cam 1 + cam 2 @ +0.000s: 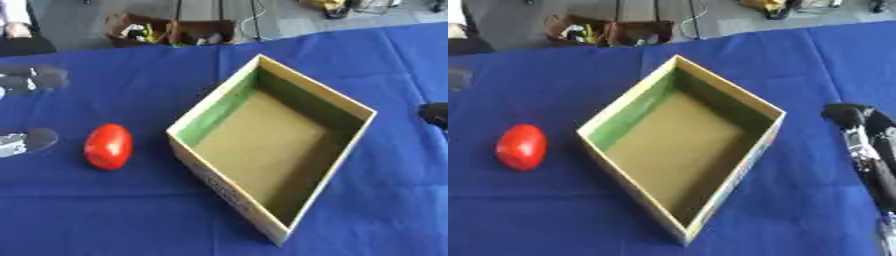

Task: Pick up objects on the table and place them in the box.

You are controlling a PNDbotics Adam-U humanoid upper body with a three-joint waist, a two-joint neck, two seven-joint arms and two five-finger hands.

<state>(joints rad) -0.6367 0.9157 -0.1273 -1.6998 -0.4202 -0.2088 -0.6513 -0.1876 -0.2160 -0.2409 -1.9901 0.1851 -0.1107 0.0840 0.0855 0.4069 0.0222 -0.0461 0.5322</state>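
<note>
The open box (262, 150) sits at the centre of the blue tabletop (105, 210), turned so one corner points to 12 o'clock and another to 6 o'clock; its interior is brown with two green inner walls. A red egg-shaped object (108, 146) lies on the cloth at 9 o'clock of the box, near it but apart.

The left hand (31, 80) shows at the left edge, fingers spread apart, holding nothing, clear of the red object.

The right hand (864, 135) rests at 3 o'clock of the box, fingers extended, empty.
</note>
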